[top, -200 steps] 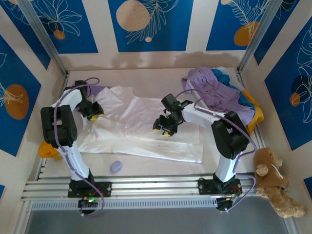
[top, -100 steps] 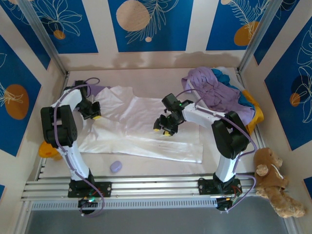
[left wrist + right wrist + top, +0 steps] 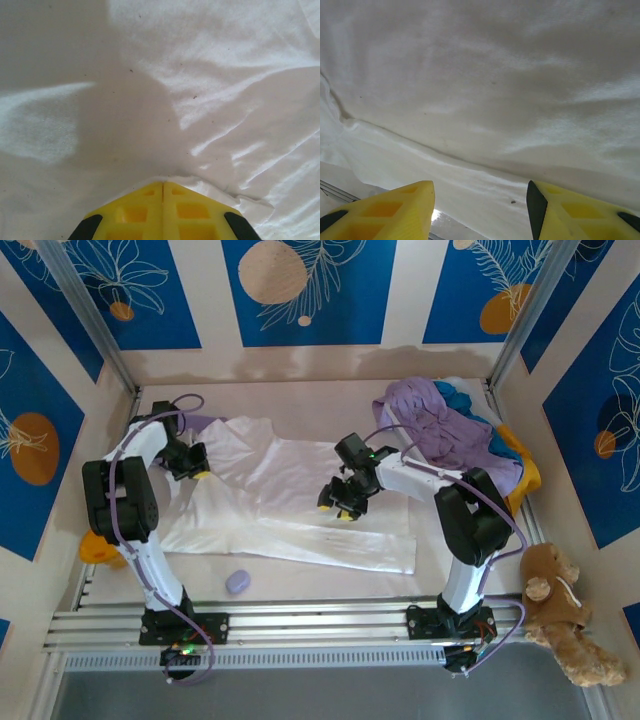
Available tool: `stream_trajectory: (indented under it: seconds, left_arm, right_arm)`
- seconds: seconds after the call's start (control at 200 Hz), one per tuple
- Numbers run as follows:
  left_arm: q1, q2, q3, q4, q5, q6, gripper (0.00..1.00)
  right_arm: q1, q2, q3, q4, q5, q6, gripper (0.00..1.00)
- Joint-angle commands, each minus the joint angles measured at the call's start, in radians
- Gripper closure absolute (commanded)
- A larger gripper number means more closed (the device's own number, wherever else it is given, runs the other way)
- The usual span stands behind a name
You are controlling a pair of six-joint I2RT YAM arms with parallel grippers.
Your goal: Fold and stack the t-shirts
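Left tool now pressed together, nudged toward far wall, pinching white t-shirt at left edge. Right tool stays spread over shirt middle. Left wrist close-up: cloth ridge bunched at tips. Top view: one white t-shirt spread on table; three heaped far right: lavender shirt, teal shirt, yellow-orange shirt.

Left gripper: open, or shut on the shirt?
Shut on the white t-shirt: yellow fingers of the left gripper meet, with a ridge of cloth bunched at their tips.
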Motion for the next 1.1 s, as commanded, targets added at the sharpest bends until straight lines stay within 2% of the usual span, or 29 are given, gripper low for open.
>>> stream_trajectory:
  seconds: [0.0,0.105,0.19,0.365,0.58,0.83,1.0,1.095]
  left_arm:
    - [-0.008,0.001,0.026,-0.007,-0.006,-0.013,0.9]
    - [-0.008,-0.029,0.044,0.002,-0.004,-0.027,0.72]
    - [-0.01,-0.048,0.086,-0.002,-0.02,-0.034,0.65]
    - [-0.032,-0.017,0.232,-0.001,-0.024,-0.026,0.63]
    - [-0.113,0.181,0.522,-0.068,-0.037,0.045,0.59]
    - [-0.229,0.381,0.766,-0.054,-0.201,0.154,0.57]
    - [-0.232,0.575,1.06,-0.168,-0.262,0.17,0.53]
    - [-0.232,0.623,1.104,-0.153,-0.295,0.188,0.51]
  right_arm:
    - [-0.011,-0.055,0.0,-0.046,-0.001,-0.022,0.47]
    - [-0.018,-0.073,0.023,-0.085,0.032,-0.046,0.47]
    - [-0.028,-0.084,0.045,-0.122,0.06,-0.069,0.46]
    - [-0.051,-0.08,0.099,-0.184,0.115,-0.12,0.46]
    - [-0.083,-0.052,0.168,-0.234,0.144,-0.181,0.46]
    - [-0.121,-0.037,0.185,-0.248,0.118,-0.214,0.46]
    - [-0.144,-0.041,0.182,-0.266,0.096,-0.232,0.46]
    - [-0.158,-0.036,0.182,-0.276,0.085,-0.247,0.46]
